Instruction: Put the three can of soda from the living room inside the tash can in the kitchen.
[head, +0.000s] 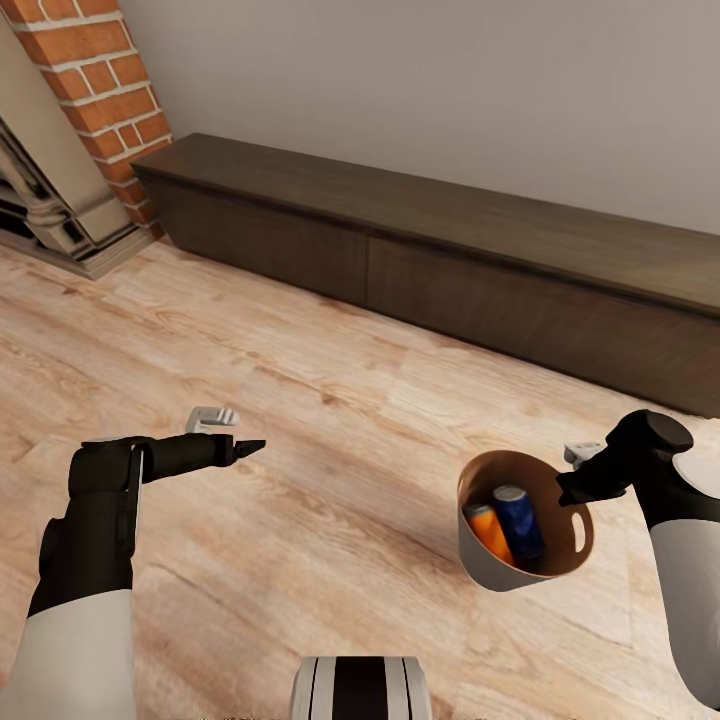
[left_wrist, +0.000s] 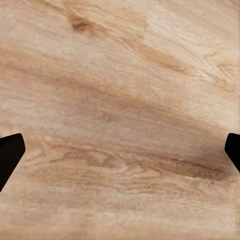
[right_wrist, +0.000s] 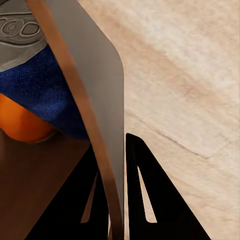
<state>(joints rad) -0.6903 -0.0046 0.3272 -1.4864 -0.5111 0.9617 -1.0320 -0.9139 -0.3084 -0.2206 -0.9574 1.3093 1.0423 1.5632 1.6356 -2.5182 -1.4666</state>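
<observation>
Right gripper (right_wrist: 116, 200): we pinch the tash can (head: 500, 575) wall
Cans: blue can (head: 520, 520), orange can (head: 487, 530) inside
Left gripper (left_wrist: 120, 150): ours spread wide over wood floor (head: 330, 430)

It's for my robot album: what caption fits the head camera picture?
Right gripper carrying the bin with an orange can and a blue can over the wood floor.

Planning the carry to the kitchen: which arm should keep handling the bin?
Right. The right end effector is already shut on the trash can wall, with an orange can and blue can inside. The left end effector is open over bare floor.
</observation>
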